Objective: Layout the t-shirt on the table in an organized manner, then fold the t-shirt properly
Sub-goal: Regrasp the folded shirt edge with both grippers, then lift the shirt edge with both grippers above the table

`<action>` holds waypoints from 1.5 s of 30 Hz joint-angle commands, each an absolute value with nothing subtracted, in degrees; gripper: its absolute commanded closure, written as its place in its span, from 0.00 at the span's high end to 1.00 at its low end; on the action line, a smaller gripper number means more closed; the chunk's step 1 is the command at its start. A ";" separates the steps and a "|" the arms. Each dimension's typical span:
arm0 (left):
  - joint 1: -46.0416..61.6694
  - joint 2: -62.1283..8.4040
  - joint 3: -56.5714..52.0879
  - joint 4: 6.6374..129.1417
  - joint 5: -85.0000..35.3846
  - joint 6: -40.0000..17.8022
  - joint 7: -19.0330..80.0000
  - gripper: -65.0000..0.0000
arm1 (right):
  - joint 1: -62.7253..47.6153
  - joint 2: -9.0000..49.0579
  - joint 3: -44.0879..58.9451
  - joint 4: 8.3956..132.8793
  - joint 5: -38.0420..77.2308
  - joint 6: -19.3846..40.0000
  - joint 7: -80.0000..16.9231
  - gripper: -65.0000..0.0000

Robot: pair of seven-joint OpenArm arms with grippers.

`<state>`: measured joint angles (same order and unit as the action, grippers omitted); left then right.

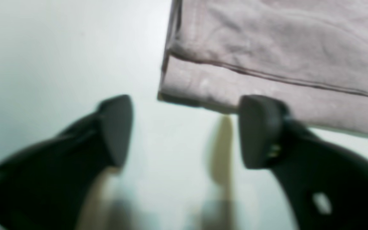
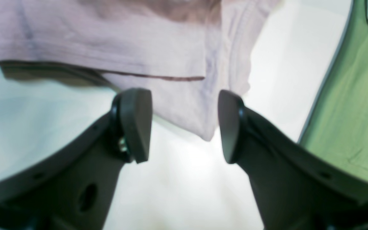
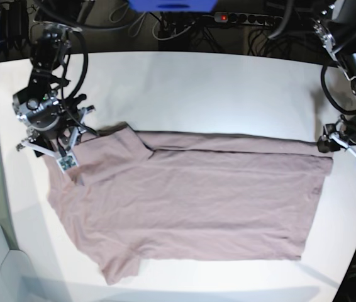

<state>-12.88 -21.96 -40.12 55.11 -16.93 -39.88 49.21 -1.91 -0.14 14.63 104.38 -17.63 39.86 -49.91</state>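
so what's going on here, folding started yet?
Not quite. The t-shirt lies mostly spread on the table, with its far long edge turned over in a narrow strip. The left gripper sits open at the hem corner, the right gripper open at a sleeve. Neither holds cloth.

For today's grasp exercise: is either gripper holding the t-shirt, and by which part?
Nothing is held. The left gripper and right gripper are both open beside the t-shirt.

t-shirt (image 3: 190,201) flat on table (image 3: 228,88), mid-near | right gripper (image 3: 61,148) at its left end | left gripper (image 3: 344,148) at right end
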 commanded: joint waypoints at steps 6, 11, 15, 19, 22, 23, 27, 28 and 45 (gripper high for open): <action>-14.11 -23.08 -37.41 55.96 -17.89 -40.00 44.70 0.49 | -1.19 0.04 14.73 105.54 -17.54 40.00 -49.19 0.51; -14.11 -23.08 -37.67 55.96 -17.89 -40.00 44.79 0.50 | -1.27 0.04 14.73 105.54 -17.54 40.00 -49.27 0.51; -14.11 -23.08 -37.67 55.96 -17.89 -40.00 44.26 0.50 | -1.89 0.04 14.73 105.54 -17.54 40.00 -48.92 0.51; -14.11 -23.08 -37.67 55.96 -17.89 -40.00 44.26 0.50 | -1.98 0.04 14.73 105.54 -17.54 40.00 -48.92 0.51; -14.11 -23.08 -37.49 55.87 -17.89 -40.00 44.18 0.47 | -1.98 0.13 14.73 105.54 -17.54 40.00 -49.10 0.51; -14.11 -23.08 -37.49 55.87 -17.89 -40.00 44.18 0.43 | -1.98 0.22 14.73 105.54 -17.54 40.00 -49.19 0.51; -14.20 -23.08 -37.49 53.23 -18.24 -40.00 44.09 0.23 | -2.07 0.31 15.25 105.54 -17.54 40.00 -49.27 0.51; -14.55 -23.08 -37.49 52.97 -18.24 -40.00 44.09 0.22 | -2.07 0.31 16.22 105.54 -17.54 40.00 -49.27 0.51; -14.90 -23.08 -37.76 53.32 -18.33 -40.00 44.44 0.00 | -0.04 3.12 22.02 97.36 -17.54 40.00 -48.66 0.53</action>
